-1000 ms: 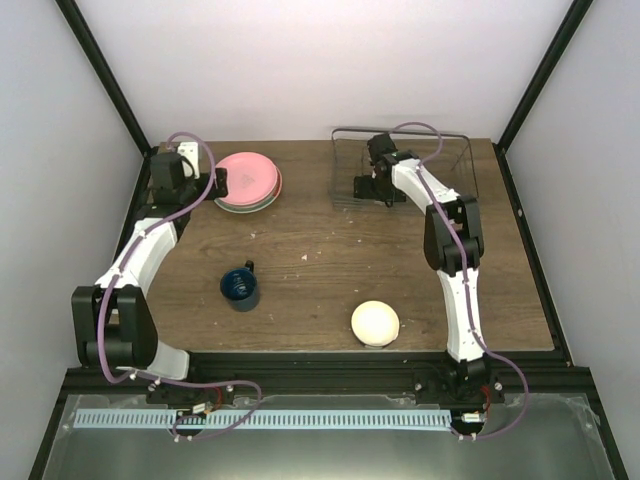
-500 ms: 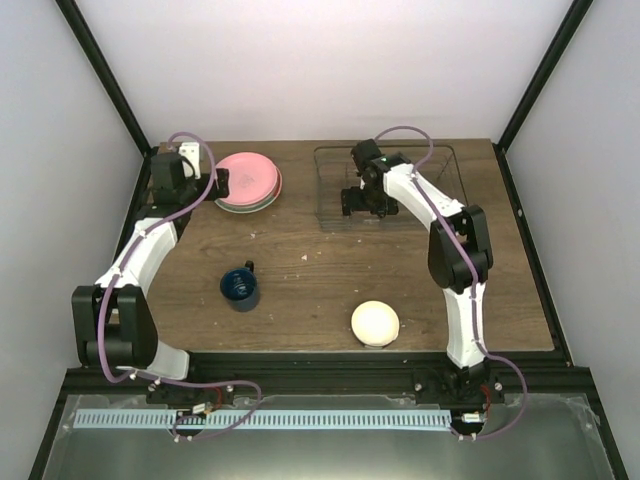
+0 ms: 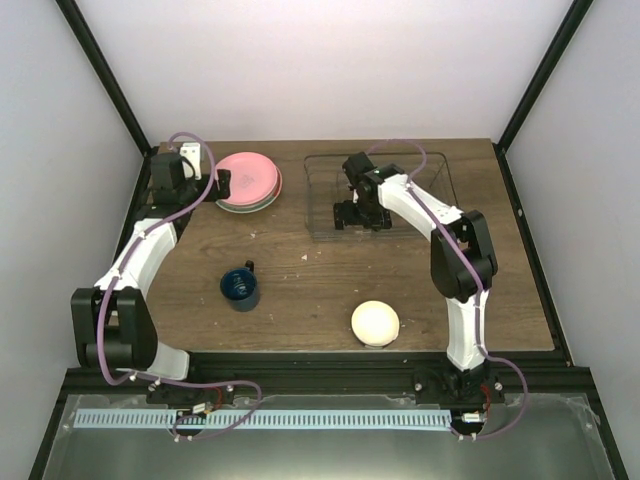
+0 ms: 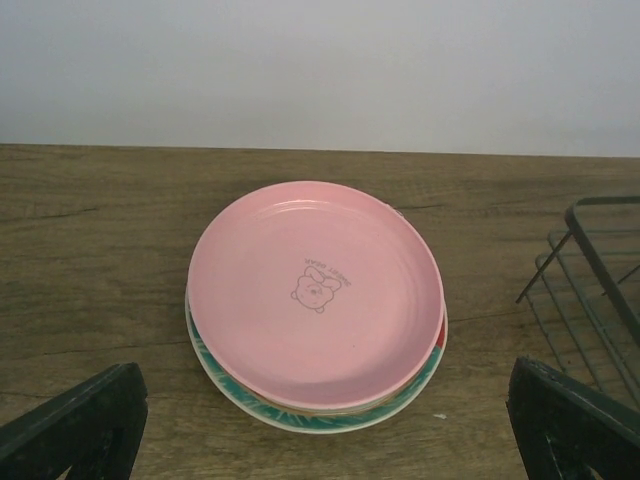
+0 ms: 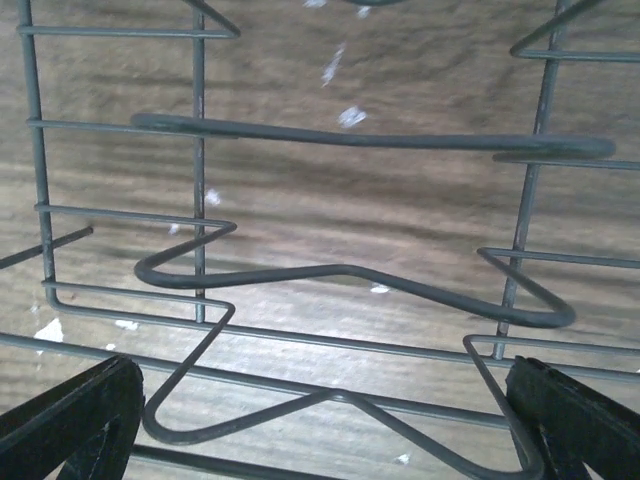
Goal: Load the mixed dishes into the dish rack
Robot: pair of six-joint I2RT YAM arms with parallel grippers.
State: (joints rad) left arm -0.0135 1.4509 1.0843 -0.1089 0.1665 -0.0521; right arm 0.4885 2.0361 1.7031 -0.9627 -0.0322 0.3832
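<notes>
The pink plate (image 3: 247, 178) (image 4: 315, 290) tops a stack at the back left. The teal-and-red patterned plate (image 4: 330, 418) lies at the bottom of it. A mint-green plate cannot be made out. My left gripper (image 3: 222, 183) (image 4: 320, 430) is open, held high by the stack's left side, touching nothing. The dish rack (image 3: 318, 205) (image 4: 590, 270) (image 5: 350, 270) sits at the back centre-right. My right gripper (image 3: 362, 213) (image 5: 320, 430) is open, its fingers down among the rack's near wires. The dark blue mug (image 3: 240, 286) and the cream bowl (image 3: 375, 323) stand apart on the table.
The wooden table (image 3: 310, 290) has black frame posts at its back corners and white walls behind. The mug stands left of centre and the bowl sits near the front edge, right of centre. The rack's left end lies close to the plate stack.
The dish rack has slid left and a little nearer along with my right gripper. The left arm, plates, mug and bowl have not moved.
</notes>
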